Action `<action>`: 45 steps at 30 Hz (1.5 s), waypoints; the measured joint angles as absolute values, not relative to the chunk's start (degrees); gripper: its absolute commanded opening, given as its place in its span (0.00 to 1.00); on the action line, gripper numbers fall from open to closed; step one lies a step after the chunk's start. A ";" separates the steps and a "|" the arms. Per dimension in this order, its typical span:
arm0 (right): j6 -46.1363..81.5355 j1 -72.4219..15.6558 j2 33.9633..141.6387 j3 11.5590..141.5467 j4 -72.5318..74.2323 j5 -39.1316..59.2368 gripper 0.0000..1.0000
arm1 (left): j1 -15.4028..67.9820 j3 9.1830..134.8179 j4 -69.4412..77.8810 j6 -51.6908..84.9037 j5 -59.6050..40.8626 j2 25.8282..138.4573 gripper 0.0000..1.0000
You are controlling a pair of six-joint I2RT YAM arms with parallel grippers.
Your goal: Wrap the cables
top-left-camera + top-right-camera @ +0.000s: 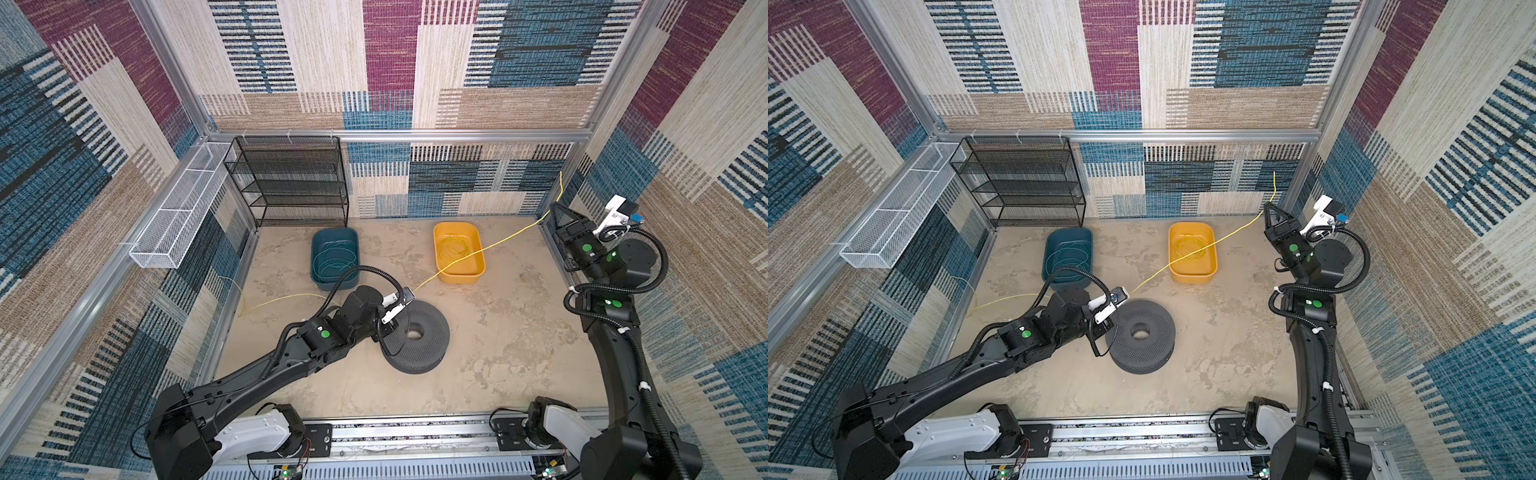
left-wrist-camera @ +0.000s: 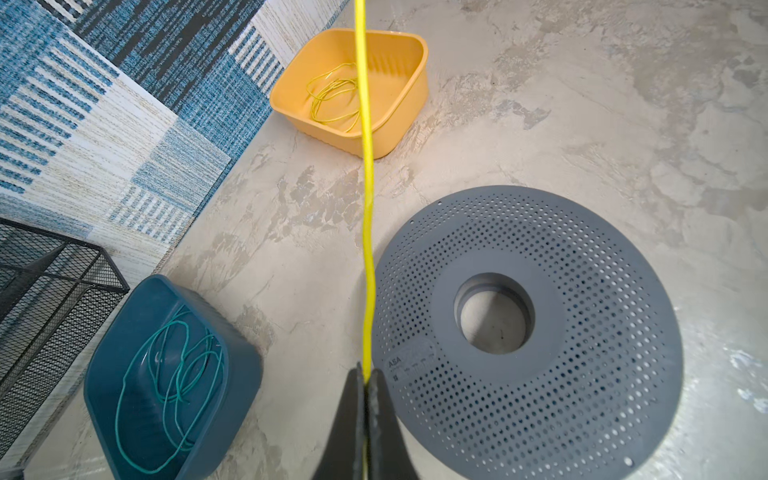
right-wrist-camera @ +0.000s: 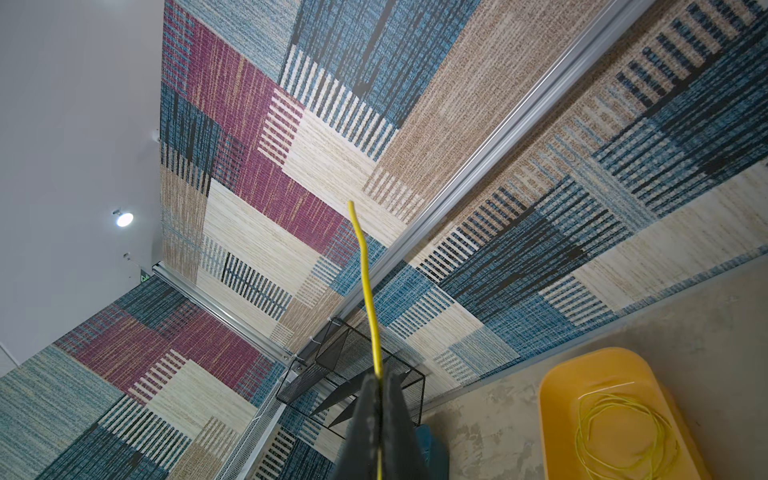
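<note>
Thin bright yellow flexible cable is stretched taut above the table between two grippers and passes over one yellow plastic tub. It is clamped in the left gripper beside one grey perforated round spool, and clamped in the right gripper near the back right corner, with a short end sticking out beyond. One loose yellow coil is seen inside the yellow tub, and one green coil inside one dark blue plastic tub.

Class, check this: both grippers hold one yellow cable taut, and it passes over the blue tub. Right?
Not quite. The yellow cable, gripped by the left gripper and right gripper, crosses the yellow tub, not the blue tub, as both top views show.
</note>
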State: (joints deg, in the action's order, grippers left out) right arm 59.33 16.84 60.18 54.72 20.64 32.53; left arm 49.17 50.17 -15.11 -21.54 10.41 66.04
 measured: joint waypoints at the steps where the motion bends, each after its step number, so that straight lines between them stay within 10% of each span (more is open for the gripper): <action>1: 59.35 16.84 60.27 54.59 20.78 32.93 0.00 | 49.17 50.30 -15.51 -21.54 10.44 66.15 0.01; 9: 58.72 17.34 58.46 51.88 24.36 29.95 0.00 | 49.06 56.60 -27.09 -20.67 13.13 66.26 0.56; 18: 56.60 16.08 56.95 50.30 24.25 28.47 0.00 | 49.65 74.15 -28.16 -20.53 11.66 67.75 0.54; 31: 52.14 7.14 53.01 45.12 20.69 27.42 0.00 | 56.05 101.86 -16.32 -20.71 -0.97 97.80 0.50; 45: 52.64 2.63 49.47 39.59 19.35 31.97 0.00 | 57.74 105.12 -6.96 -16.21 -9.30 107.15 0.30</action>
State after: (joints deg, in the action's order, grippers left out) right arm 52.64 2.63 49.47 39.59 19.35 31.97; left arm 57.74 105.12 -6.96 -16.21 -9.30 107.15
